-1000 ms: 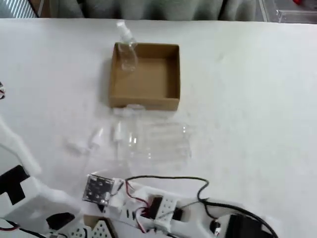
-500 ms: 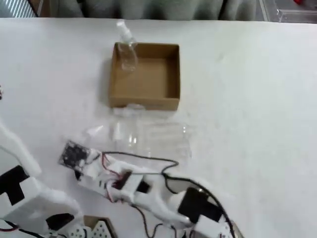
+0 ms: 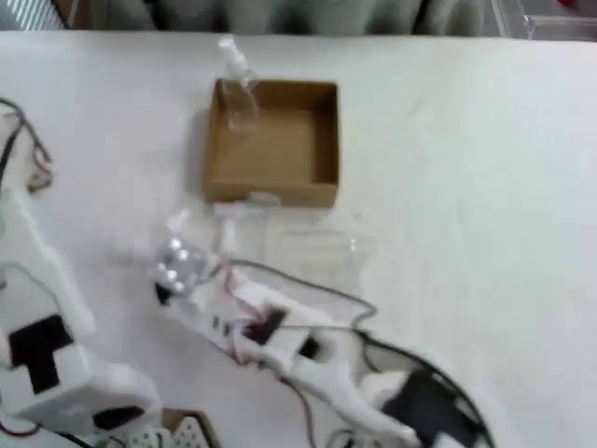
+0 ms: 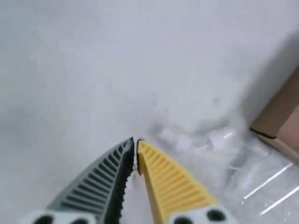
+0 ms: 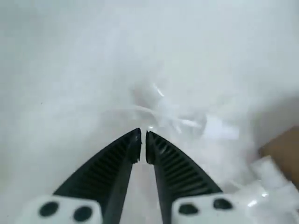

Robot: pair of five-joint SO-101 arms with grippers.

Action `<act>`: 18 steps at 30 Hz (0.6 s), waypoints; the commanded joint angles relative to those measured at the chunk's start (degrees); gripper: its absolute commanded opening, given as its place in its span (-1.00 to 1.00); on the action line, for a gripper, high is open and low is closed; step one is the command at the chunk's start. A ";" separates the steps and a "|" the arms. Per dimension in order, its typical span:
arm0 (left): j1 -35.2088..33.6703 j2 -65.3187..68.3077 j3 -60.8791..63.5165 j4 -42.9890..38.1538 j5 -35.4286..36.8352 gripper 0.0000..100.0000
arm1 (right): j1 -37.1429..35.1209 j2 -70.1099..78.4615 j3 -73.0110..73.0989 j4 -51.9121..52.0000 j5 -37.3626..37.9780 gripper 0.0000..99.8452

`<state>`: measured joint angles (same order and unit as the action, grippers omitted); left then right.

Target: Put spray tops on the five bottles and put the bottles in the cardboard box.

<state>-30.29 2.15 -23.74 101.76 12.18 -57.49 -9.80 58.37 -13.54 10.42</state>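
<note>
The cardboard box (image 3: 270,140) stands open at the table's far middle. One clear bottle (image 3: 238,89) with a spray top leans at its far left corner. Several clear bottles (image 3: 303,247) lie in front of the box, also in the left wrist view (image 4: 264,179). Small white spray tops (image 5: 149,95) lie on the table just ahead of my right gripper (image 5: 142,140), whose black fingers are shut on nothing. My right arm (image 3: 270,327) comes in from the near right. My left gripper (image 4: 135,147), grey and yellow, is shut and empty, short of more spray tops (image 4: 175,140).
My left arm's white body (image 3: 42,317) stands at the near left with loose wires (image 3: 28,140) above it. The box's corner (image 4: 280,116) lies beyond the left gripper. White table stretches to the right of the box.
My right arm swung from the near edge to the left, then forward over the spray tops beside the bottles. My left arm shifted too, its wires now showing at the far left.
</note>
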 commanded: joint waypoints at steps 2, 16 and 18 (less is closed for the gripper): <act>7.60 -13.05 9.05 -0.35 1.67 -0.95 | 4.97 -19.82 2.81 14.73 0.53 -0.97; 4.79 -26.51 40.44 -17.14 -4.13 -0.95 | 10.51 -33.45 2.46 33.01 9.93 -0.97; 1.01 -26.59 40.70 -18.37 -4.48 -0.95 | 8.57 -31.78 2.46 33.36 9.93 -0.96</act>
<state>-24.22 -21.67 17.05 85.93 8.48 -46.15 -42.77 61.63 19.08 19.74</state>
